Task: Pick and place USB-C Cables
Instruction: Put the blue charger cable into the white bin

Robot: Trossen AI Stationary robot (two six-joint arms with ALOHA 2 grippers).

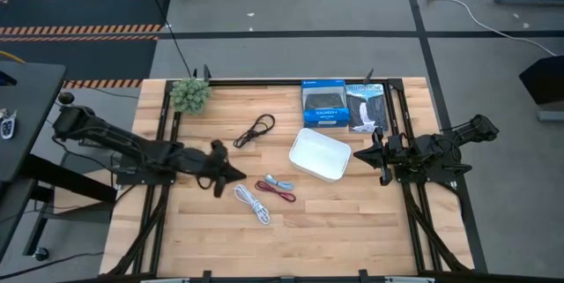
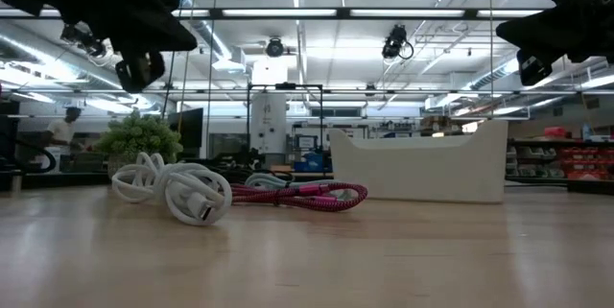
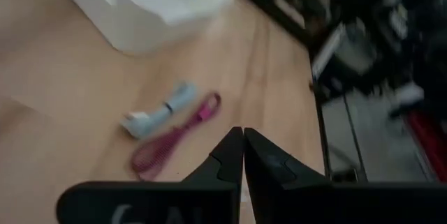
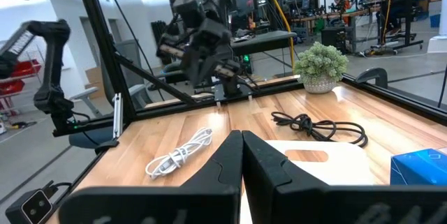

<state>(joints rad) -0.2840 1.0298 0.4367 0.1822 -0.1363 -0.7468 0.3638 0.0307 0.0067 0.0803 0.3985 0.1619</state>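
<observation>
Four small coiled cables lie on the wooden table. The white cable [image 1: 251,202] [image 2: 177,188] [image 4: 180,155] is nearest the front, with the dark red cable [image 1: 276,192] [image 3: 171,140] [image 2: 309,196] and the grey-blue cable [image 1: 280,182] [image 3: 160,110] just right of it. The black cable [image 1: 256,130] [image 4: 318,126] lies farther back. The white tray [image 1: 320,155] [image 3: 147,4] [image 2: 422,162] sits right of centre. My left gripper [image 1: 233,174] [image 3: 243,133] is shut and hovers left of the cables, above the table. My right gripper [image 1: 370,153] [image 4: 241,135] is shut and stands at the tray's right edge.
A small potted plant [image 1: 189,94] [image 4: 320,63] stands at the far left corner. A blue box [image 1: 323,104] and a dark package [image 1: 367,107] lie at the far edge behind the tray. Bare wood lies along the near edge.
</observation>
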